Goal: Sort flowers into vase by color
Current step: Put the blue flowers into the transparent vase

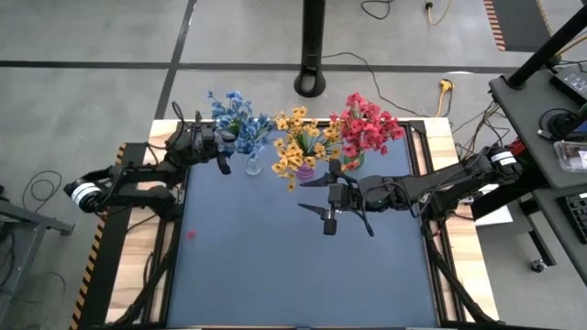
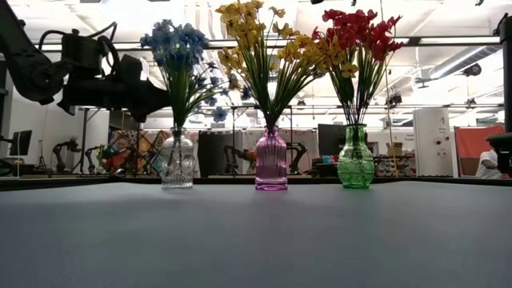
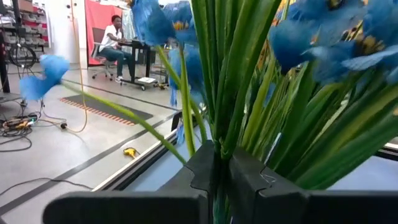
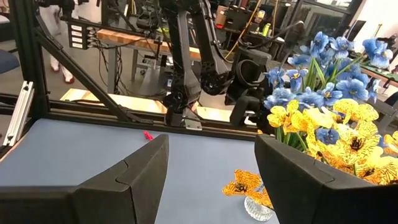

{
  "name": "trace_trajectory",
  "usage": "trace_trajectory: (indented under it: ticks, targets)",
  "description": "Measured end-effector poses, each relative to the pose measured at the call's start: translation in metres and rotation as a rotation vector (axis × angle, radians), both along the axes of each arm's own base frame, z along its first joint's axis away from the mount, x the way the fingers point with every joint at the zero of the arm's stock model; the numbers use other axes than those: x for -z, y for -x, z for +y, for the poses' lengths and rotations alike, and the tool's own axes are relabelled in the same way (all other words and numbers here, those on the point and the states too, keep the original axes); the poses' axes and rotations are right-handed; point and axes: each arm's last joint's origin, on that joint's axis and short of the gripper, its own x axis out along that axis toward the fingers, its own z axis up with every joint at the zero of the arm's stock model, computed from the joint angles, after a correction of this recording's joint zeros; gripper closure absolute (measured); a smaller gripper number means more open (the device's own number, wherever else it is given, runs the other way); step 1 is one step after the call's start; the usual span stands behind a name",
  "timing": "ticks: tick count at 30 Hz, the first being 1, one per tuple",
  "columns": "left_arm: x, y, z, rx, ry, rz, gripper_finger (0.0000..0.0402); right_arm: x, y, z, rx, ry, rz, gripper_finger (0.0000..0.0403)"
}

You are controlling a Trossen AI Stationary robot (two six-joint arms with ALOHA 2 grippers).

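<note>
Bright overhead ceiling lights (image 2: pixel 240 16) wash out the low view's background toward twelve o'clock, silhouetting the left arm (image 2: pixel 88 76). From above, light falls evenly with soft shadows. Close blue flowers (image 3: pixel 323 37) blur in the left wrist view.

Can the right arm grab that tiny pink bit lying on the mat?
Probably yes. The right gripper hangs open over the mat's middle, and the pink bit lies alone on bare mat, nothing between them, though it sits nearer the left arm's side.
</note>
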Motion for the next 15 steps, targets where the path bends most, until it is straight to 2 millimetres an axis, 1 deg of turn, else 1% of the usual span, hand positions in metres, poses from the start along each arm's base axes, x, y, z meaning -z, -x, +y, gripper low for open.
trace_trajectory:
  ticks: [15]
  targets:
    - [0.0106,-0.003,0.0038,0.001,0.019,0.041,0.0392,-0.0006,-0.0001,0.0,0.0,0.001,-0.006,0.0172]
